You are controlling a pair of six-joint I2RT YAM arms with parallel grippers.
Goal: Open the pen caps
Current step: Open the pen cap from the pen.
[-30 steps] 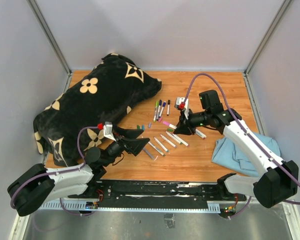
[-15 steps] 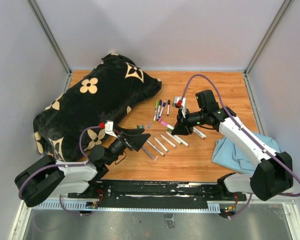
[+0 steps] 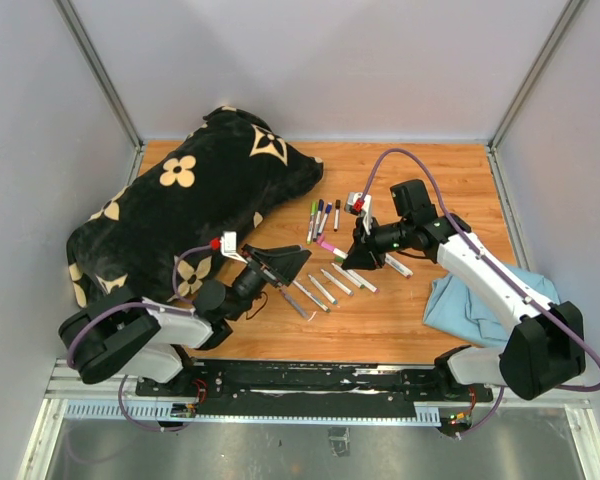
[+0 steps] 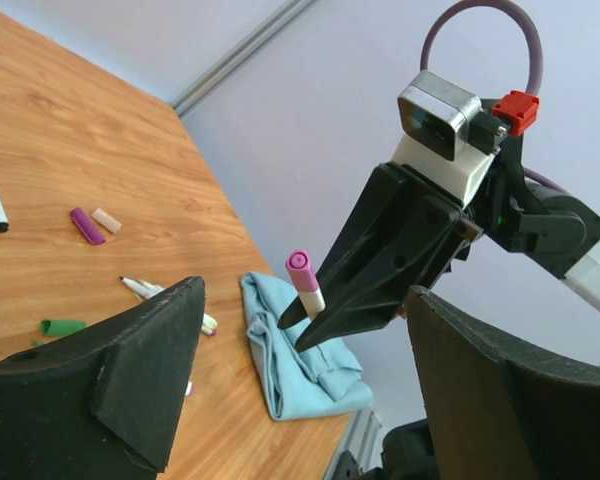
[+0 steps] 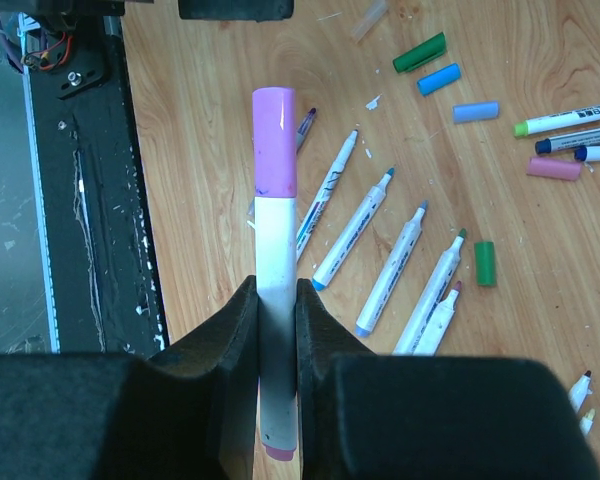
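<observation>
The right claw (image 5: 276, 290) is clamped on a white marker (image 5: 276, 240), held off the desk (image 3: 420, 170) just left of the blue cloth (image 3: 475, 300), its pink cap (image 5: 274, 140) aimed at the other arm; in the last second the left claw (image 3: 292, 266) has swung in from farther left of the cloth, jaws wide and empty, and now frames that cap without touching it; pulling it off looks next; loose caps (image 5: 420, 52) and bare markers (image 5: 352, 228) lie left of the cloth.
</observation>
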